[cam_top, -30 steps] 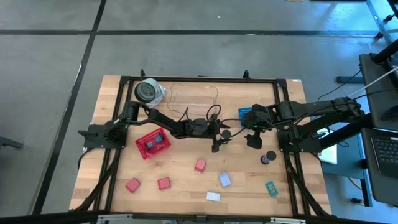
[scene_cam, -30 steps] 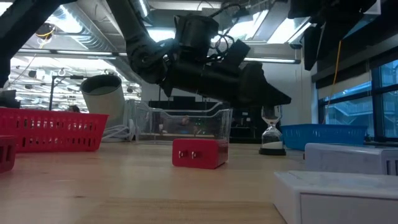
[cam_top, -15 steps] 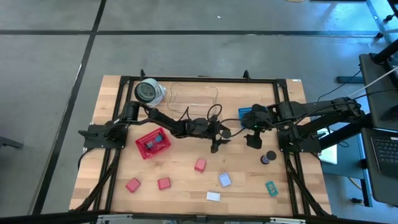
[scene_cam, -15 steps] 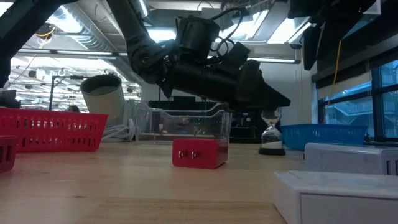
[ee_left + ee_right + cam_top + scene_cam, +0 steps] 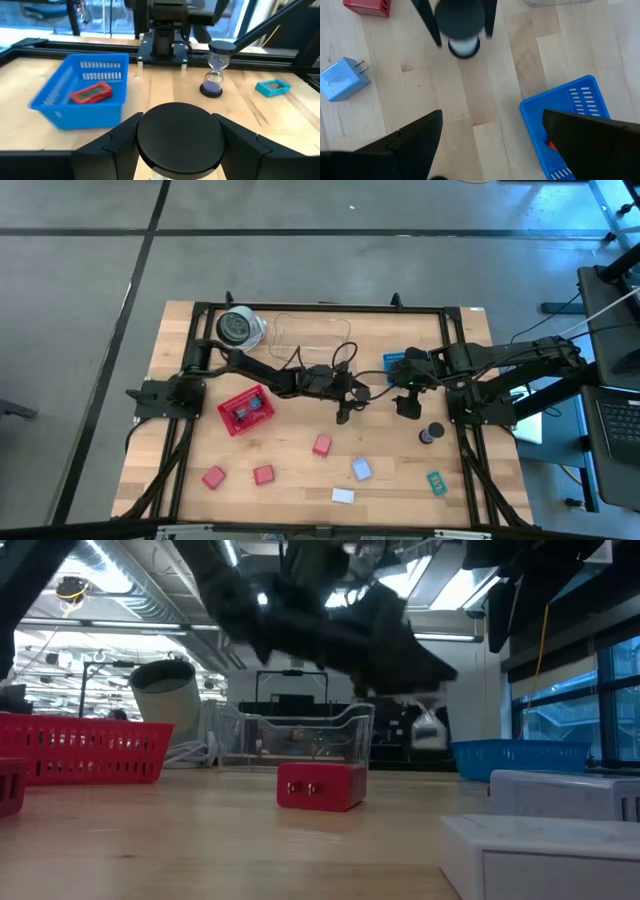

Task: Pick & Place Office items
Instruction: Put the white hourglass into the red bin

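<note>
now the left gripper [image 5: 172, 150] clenches a black-capped hourglass [image 5: 175, 136], lifted off the table [image 5: 300, 470].

Robotics lab, framed wooden table [image 5: 300, 470], grey concrete floor [image 5: 80, 330], ceiling strip lights [image 5: 130, 628]

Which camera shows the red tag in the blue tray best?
Left wrist view: the red tag lies in the blue tray, fully visible. Right wrist view catches only a red sliver; low view shows only the tray's wall; in high view the right arm covers it.
</note>
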`<state>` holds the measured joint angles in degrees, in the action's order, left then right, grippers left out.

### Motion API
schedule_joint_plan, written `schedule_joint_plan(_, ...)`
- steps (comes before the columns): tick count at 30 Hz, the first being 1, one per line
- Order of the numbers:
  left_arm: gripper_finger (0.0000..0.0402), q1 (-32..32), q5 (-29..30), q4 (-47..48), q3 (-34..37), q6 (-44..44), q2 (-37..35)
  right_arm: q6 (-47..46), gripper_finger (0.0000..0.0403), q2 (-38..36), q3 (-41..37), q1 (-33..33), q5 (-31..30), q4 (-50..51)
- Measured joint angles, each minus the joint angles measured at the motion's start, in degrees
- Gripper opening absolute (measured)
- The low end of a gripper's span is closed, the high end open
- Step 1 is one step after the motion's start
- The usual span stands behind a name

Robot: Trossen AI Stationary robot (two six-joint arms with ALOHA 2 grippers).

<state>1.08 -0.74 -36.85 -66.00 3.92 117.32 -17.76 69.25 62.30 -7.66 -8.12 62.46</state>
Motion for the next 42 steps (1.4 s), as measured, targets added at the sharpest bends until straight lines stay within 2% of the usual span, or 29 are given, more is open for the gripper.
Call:
schedule_joint_plan(7,0.0211,-1.71,5.38,29.81,0.0,0.08,-16.33,0.39,0.0347,0.0,0.0,0.0,-0.02,-0.02)
schedule_joint_plan(11,0.0213,-4.34,10.16,47.99,0.0,4.22,-26.57,1.54,0.0347,0.0,0.0,0.0,-1.32,-0.24)
schedule_joint_plan(17,0.0216,-8.37,18.72,73.2,-0.02,23.2,-38.66,1.7,0.0347,0.0,0.0,0.02,-3.02,-0.26)
schedule_joint_plan(22,0.0216,-11.29,22.04,92.02,0.0,40.38,-40.51,1.73,0.0347,0.0,0.0,0.02,-3.02,-1.54)
schedule_joint_plan(26,0.0216,-13.19,20.64,96.52,0.0,45.31,-38.37,2.14,0.0347,0.0,0.0,0.02,-3.02,-3.03)
schedule_joint_plan(32,0.0216,-14.18,15.78,99.35,0.0,46.38,-34.11,1.96,0.0347,0.0,0.0,0.02,-3.02,-3.58)
schedule_joint_plan(42,0.0216,-16.63,14.01,103.0,0.0,46.38,-27.99,1.95,0.0347,0.0,0.0,0.02,-3.02,-4.01)
